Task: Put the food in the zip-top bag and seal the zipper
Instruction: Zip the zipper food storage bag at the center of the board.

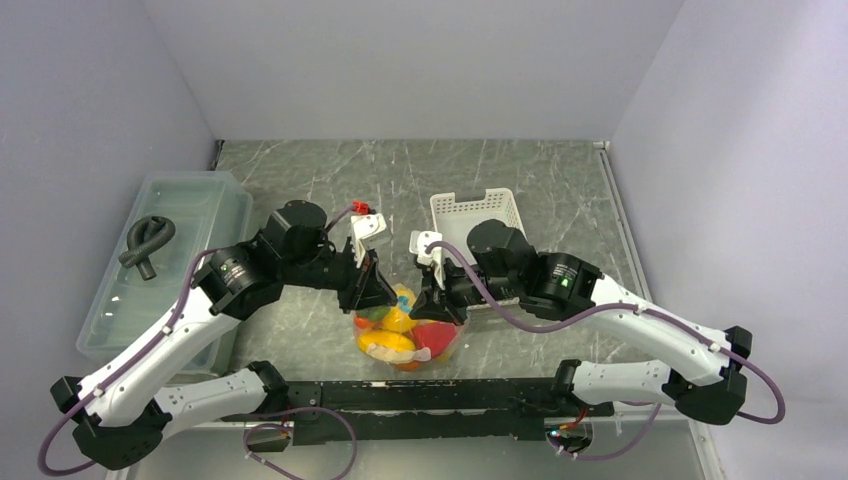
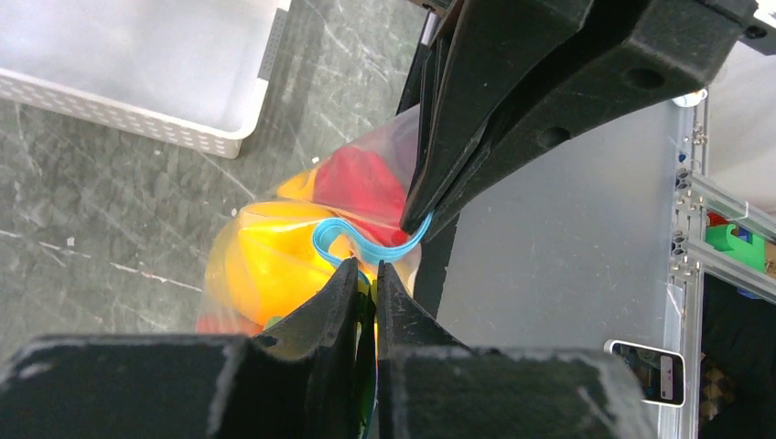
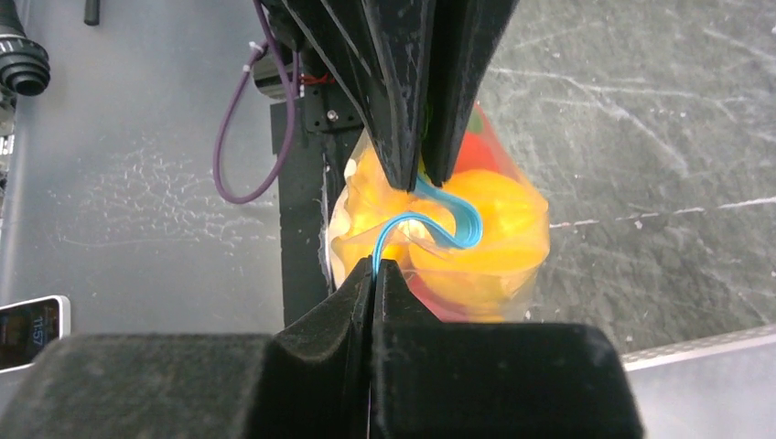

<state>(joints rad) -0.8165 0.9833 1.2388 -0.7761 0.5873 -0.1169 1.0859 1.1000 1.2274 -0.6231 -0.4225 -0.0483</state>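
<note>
The clear zip-top bag (image 1: 405,338) hangs between my two grippers near the table's front edge. It holds the food: yellow fruits (image 1: 392,343), a red pepper (image 1: 433,336) and a green piece (image 1: 372,313). My left gripper (image 1: 384,296) is shut on the left end of the teal-blue zipper (image 2: 352,240). My right gripper (image 1: 429,298) is shut on the strip's other end (image 3: 377,251). Between the two grips the zipper (image 3: 448,216) curls in an S-shaped loop. In the left wrist view my fingertips (image 2: 366,270) pinch the bag mouth above a yellow fruit (image 2: 265,261).
A white perforated basket (image 1: 478,212) stands just behind the right gripper. A large translucent lidded bin (image 1: 165,262) with a black hose (image 1: 145,245) on it stands at the left. The black base rail (image 1: 420,398) runs below the bag.
</note>
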